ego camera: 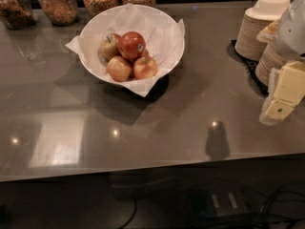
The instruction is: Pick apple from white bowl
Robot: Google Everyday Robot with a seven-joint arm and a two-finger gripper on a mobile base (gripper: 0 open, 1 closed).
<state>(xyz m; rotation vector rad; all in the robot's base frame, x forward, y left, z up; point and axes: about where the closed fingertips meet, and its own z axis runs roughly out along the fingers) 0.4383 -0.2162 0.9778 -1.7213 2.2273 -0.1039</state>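
Gripper [283, 92] hangs at the right edge of the scene, over the far right of the bench [190, 123], level with the stacks of beige paper bowls [257, 30] and well apart from the fruit; it is open. Across the grey bench, left of centre, sits the white bowl [95, 61], lined with crumpled paper, and behind it a row of glass jars [57, 4] stands along the back edge. Inside the bowl, the apple [131, 45], the deepest red of the pile and marked with a small sticker, rests on top of three paler apples [119, 68], touching them. By this evidence the pick has not begun: the fruit is untouched in the bowl, and the approach, the grasp and the lift all appear to lie ahead.
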